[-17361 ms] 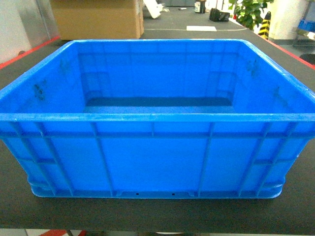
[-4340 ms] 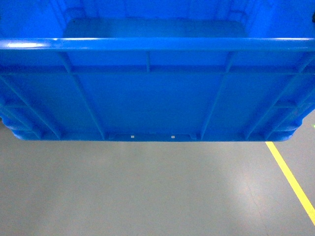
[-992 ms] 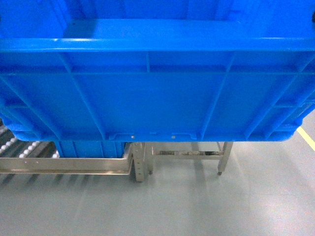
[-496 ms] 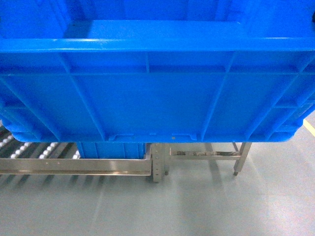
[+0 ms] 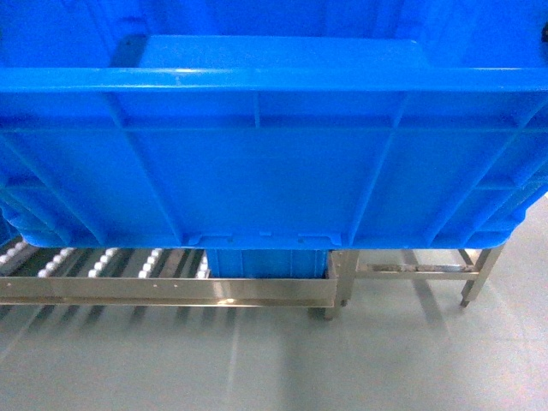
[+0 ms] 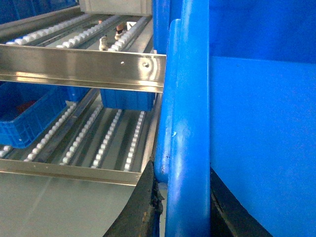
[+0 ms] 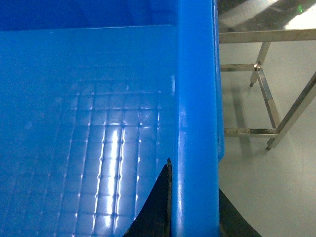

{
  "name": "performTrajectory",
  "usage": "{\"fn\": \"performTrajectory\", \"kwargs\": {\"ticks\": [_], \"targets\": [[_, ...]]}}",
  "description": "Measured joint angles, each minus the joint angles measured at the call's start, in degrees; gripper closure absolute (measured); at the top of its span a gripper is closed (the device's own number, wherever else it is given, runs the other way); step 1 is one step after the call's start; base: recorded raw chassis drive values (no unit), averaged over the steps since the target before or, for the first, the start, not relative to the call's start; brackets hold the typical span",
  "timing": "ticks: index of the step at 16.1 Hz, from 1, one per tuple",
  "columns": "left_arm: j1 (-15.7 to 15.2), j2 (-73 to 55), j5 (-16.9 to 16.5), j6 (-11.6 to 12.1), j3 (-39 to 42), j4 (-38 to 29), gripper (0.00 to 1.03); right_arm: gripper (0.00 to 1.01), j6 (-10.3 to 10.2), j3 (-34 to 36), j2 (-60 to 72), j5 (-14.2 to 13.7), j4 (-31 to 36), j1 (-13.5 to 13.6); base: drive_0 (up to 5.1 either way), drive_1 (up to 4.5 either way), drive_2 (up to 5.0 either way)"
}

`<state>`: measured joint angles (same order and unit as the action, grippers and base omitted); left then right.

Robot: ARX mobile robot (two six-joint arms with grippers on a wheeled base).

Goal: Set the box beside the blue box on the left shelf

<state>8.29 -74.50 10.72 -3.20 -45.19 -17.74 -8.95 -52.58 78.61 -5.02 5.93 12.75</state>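
1. Box, bright blue and open-topped, filling the upper part of the head view, ribbed near wall facing the camera, held up off the grey floor and just in front of the left shelf.
2. Left gripper clamped on the box's left rim, one dark finger outside the wall and one inside.
3. Right gripper closed over the box's right rim, a dark finger on the inner side against the gridded floor of the box, the other on the outer side.
4. Left shelf showing below and to the left of the box: rows of small white rollers between steel rails, with a steel front bar across the near edge.
5. Second blue box sitting on the rollers at the right end of the shelf, partly hidden behind the held box.
6. More blue crates seen by the left wrist camera on the lower roller level, farther left.
7. Bare steel frame standing on the floor to the right of the shelf.
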Motion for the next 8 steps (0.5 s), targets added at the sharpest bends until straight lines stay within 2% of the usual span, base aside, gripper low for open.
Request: {"fn": "performTrajectory", "kwargs": {"ticks": [8], "targets": [[0.0,0.0,0.0,0.0,0.0,0.1,0.88,0.94,0.0,0.0,0.0,0.0,-0.1,0.0,-4.9,2.46,2.5]]}}
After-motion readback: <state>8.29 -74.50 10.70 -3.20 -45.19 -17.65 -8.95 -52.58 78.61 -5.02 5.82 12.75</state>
